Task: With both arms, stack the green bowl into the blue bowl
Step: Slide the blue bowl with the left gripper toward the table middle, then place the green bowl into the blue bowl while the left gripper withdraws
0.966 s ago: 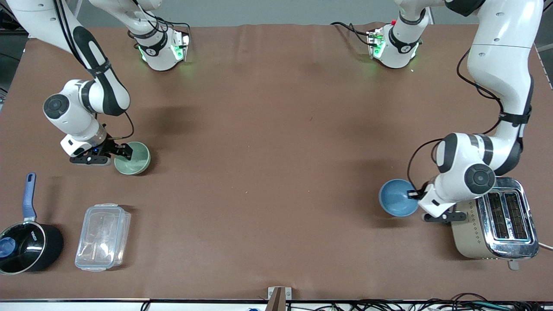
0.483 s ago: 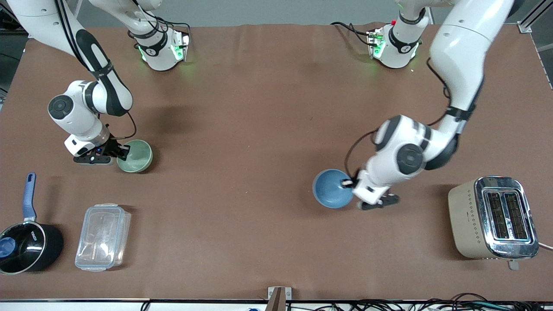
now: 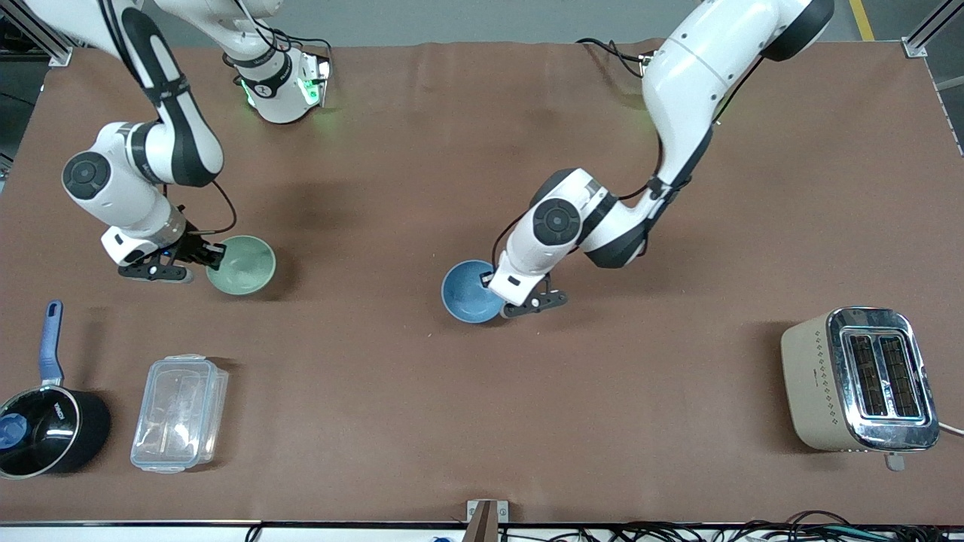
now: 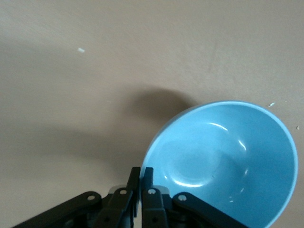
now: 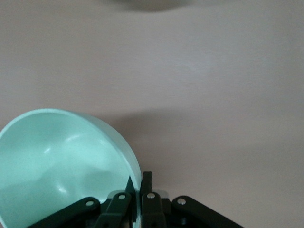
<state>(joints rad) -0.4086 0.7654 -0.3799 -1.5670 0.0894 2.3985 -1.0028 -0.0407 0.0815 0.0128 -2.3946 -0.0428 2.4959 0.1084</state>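
Observation:
The blue bowl (image 3: 468, 290) hangs over the middle of the table, held by its rim in my left gripper (image 3: 497, 295), which is shut on it. In the left wrist view the bowl (image 4: 223, 161) fills one side and the gripper (image 4: 141, 172) pinches its rim. The green bowl (image 3: 242, 264) is toward the right arm's end, held by its rim in my right gripper (image 3: 214, 256), which is shut on it. In the right wrist view the green bowl (image 5: 61, 161) sits with its rim between the jaws of the gripper (image 5: 138, 179).
A black saucepan (image 3: 41, 421) with a blue handle and a clear plastic box (image 3: 179, 412) lie near the front at the right arm's end. A toaster (image 3: 858, 380) stands near the front at the left arm's end. Brown table cloth (image 3: 482, 421) lies between them.
My left arm has carried the blue bowl from beside the toaster to over the table's middle. My right gripper has closed on the green bowl and lifted it slightly.

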